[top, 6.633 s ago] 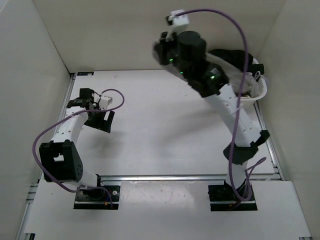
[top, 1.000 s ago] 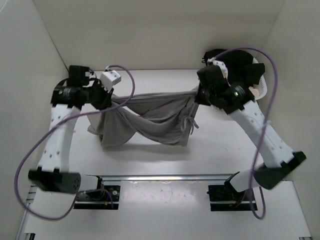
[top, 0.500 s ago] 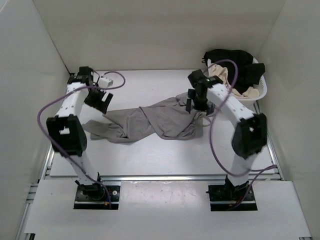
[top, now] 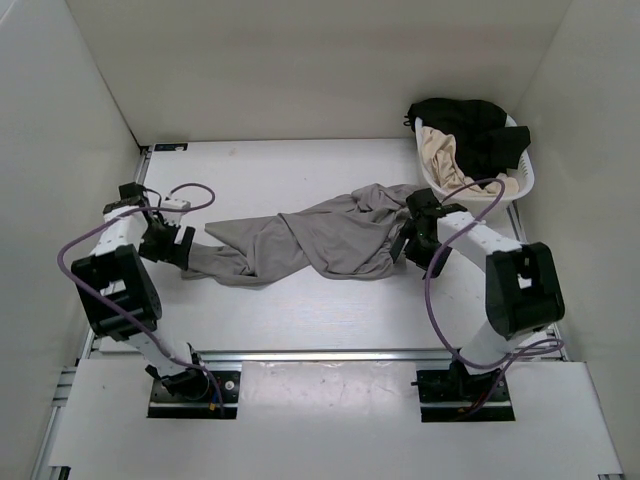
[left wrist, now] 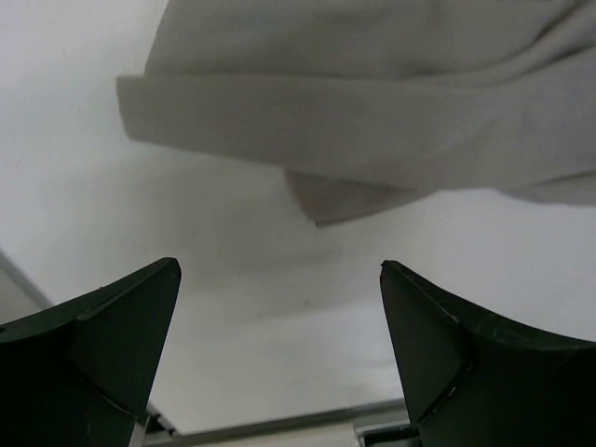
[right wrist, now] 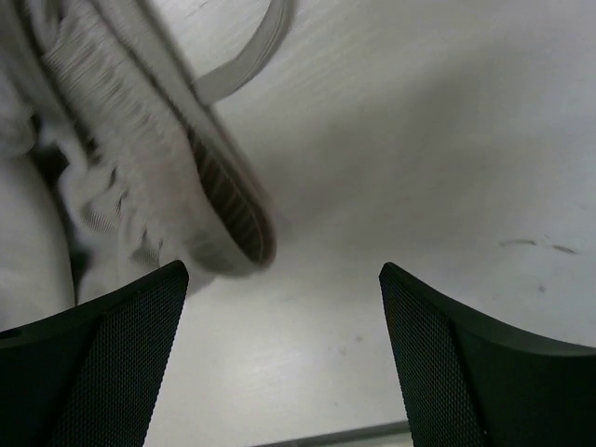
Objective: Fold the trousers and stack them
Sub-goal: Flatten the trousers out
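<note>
While the trousers (top: 310, 238) lie crumpled on the table (top: 300, 310) between the two arms, the white basket (top: 527, 176) at the far right corner holds a black garment (top: 462, 118) and a beige garment (top: 440, 152); the left gripper (top: 172, 246) and right gripper (top: 410, 246) sit low at either end of the cloth, jaws spread wide, gripping nothing

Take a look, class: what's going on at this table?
Two robot arms are working on a pair of grey trousers, which lie crumpled across the table, not yet folded. The left claw and right claw are both open and empty, low at either end of the cloth. A basket at the far right holds a black garment and a cream garment.
</note>
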`<state>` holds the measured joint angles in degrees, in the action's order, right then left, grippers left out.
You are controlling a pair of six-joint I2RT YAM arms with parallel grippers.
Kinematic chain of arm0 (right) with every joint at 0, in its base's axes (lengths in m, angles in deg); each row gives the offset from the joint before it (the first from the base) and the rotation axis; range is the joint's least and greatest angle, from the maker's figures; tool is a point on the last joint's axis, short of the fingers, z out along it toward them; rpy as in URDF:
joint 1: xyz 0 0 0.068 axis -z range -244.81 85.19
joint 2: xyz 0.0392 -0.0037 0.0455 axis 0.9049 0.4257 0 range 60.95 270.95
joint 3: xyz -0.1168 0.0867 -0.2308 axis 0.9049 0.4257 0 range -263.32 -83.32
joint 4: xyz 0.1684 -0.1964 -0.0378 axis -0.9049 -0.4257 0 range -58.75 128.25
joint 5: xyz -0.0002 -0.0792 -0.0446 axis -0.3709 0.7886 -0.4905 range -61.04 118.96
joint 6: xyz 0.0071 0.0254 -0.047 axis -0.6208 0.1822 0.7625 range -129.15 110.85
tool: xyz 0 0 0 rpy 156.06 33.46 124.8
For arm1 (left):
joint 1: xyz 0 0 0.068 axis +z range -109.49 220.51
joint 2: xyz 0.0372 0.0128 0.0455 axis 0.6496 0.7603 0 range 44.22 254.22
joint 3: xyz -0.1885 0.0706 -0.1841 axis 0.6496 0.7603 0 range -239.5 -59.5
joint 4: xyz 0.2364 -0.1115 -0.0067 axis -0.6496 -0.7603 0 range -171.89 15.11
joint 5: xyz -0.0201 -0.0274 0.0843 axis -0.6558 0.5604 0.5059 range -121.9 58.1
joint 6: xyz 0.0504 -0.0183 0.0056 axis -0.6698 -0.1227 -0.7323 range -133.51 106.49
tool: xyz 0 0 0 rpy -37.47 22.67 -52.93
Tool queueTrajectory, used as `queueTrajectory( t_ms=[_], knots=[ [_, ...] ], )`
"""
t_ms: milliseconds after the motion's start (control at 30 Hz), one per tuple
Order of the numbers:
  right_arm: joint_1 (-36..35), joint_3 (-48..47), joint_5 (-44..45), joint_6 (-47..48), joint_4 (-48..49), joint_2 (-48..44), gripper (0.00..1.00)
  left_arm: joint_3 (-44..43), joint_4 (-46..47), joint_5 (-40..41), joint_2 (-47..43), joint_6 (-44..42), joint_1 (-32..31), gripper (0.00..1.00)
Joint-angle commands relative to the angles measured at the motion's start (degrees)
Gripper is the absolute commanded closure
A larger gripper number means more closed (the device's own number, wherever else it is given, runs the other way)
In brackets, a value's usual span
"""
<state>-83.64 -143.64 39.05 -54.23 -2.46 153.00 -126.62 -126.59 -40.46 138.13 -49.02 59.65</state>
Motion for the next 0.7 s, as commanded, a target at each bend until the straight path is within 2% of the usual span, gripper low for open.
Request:
queueTrajectory(
  t_ms=[0, 167, 267, 300, 367, 400, 433, 467, 500, 533, 600, 667],
  knots=[
    [0.5, 0.3, -3.8, -3.9, 5.6, 1.9, 0.11, 0.1, 6.0, -4.7, 2.5, 1.0, 0.6, 0.0],
    [0.5, 5.8, -5.7, -5.9, 10.8, 1.2, 0.1, -0.5, 7.1, -13.2, 5.1, 1.0, 0.6, 0.0],
    [0.5, 7.0, -6.3, -8.2, 13.1, 2.6, 0.14, 2.6, 9.1, -13.2, 6.8, 0.4, -1.2, 0.0],
    [0.5, 7.0, -7.6, -8.8, 14.2, 3.1, 0.27, 3.1, 9.1, -13.2, 7.3, 0.4, -1.7, 0.0],
    [0.5, 8.2, -9.2, -10.1, 15.6, 3.9, 0.41, 3.8, 9.6, -13.2, 8.4, 0.4, -1.7, 0.0],
    [0.5, 9.6, -9.7, -10.7, 17.0, 3.9, 0.56, 4.4, 9.6, -14.1, 8.4, -0.1, -1.7, 0.03],
    [0.5, 10.1, -9.7, -11.5, 17.0, 3.9, 0.69, 4.9, 9.6, -14.7, 8.4, -0.1, -1.7, 0.13],
    [0.5, 10.1, -8.7, -11.5, 17.0, 3.9, 0.82, 4.9, 9.6, -16.3, 8.4, -0.6, -1.7, 0.29],
    [0.5, 10.1, -7.5, -11.5, 15.9, 3.9, 0.92, 4.9, 9.6, -16.8, 8.4, -0.6, -1.7, 0.49],
    [0.5, 10.1, -6.1, -11.5, 13.5, 2.3, 1.0, 5.5, 9.6, -16.8, 8.4, -0.6, -1.7, 0.86],
    [0.5, 8.8, -0.6, -10.3, 10.5, -0.5, 1.0, 5.5, 8.6, -14.8, 8.4, 0.1, -1.2, 0.86],
    [0.5, 6.9, 4.6, -9.6, 3.5, -6.8, 1.0, 5.5, 8.1, -12.6, 6.0, -0.7, 1.1, 0.86]
  ],
)
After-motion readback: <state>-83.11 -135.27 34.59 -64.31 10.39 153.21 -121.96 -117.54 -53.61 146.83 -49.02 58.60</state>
